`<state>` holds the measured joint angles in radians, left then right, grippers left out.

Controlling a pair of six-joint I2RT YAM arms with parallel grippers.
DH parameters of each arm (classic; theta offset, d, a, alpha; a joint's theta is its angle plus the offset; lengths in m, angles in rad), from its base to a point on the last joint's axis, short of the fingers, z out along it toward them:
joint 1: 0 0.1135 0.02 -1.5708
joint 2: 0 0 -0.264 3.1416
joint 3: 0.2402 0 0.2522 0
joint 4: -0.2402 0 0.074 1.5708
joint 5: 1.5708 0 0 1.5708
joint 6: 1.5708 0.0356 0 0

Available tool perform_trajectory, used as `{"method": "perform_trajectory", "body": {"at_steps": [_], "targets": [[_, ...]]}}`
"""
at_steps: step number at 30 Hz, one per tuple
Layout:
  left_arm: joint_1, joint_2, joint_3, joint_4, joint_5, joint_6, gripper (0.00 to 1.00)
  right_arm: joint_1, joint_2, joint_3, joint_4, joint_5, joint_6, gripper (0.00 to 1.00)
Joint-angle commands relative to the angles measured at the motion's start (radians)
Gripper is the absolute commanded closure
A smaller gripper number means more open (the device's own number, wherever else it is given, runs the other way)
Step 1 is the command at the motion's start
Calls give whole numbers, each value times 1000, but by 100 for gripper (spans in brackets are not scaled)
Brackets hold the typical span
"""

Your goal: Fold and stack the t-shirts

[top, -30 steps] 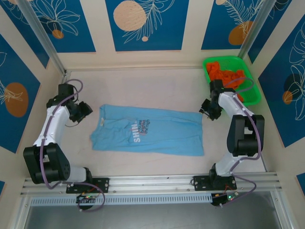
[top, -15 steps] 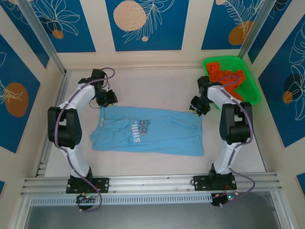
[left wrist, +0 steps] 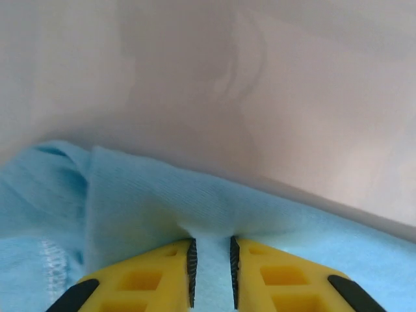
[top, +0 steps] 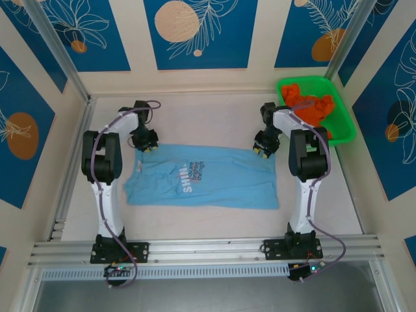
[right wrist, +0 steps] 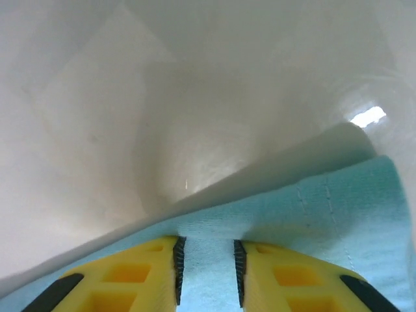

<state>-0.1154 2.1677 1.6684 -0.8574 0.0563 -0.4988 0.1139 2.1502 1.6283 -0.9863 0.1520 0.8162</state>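
Folding looks barely begun — the light blue t-shirt with white "SHINE" lettering [top: 201, 177] lies flat on the surface [top: 208, 117], left claw [top: 147, 144] and right claw [top: 262, 148] each open at its far edge; the plain orange t-shirt [top: 309, 107] sits crumpled in the green mesh basket [top: 346, 123].

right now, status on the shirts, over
Left gripper, right gripper open at far edge of blue shirt, flat, unfolded. Orange shirt in basket. Nothing in the way.

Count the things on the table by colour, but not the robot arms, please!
blue t-shirt: 1
orange t-shirt, bunched in the basket: 1
green basket: 1
Total: 3
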Motion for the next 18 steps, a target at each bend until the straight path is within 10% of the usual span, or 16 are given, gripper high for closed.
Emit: {"method": "perform_trajectory", "body": {"at_steps": [1, 11, 18], "targets": [[49, 50, 51, -25, -83, -45, 77, 0, 88, 95, -27, 35, 24, 66], [82, 125, 319, -90, -20, -31, 59, 64, 158, 464, -51, -4, -36, 34], [59, -120, 108, 21, 55, -103, 48, 239, -42, 296, 182, -245, -74, 34]]}}
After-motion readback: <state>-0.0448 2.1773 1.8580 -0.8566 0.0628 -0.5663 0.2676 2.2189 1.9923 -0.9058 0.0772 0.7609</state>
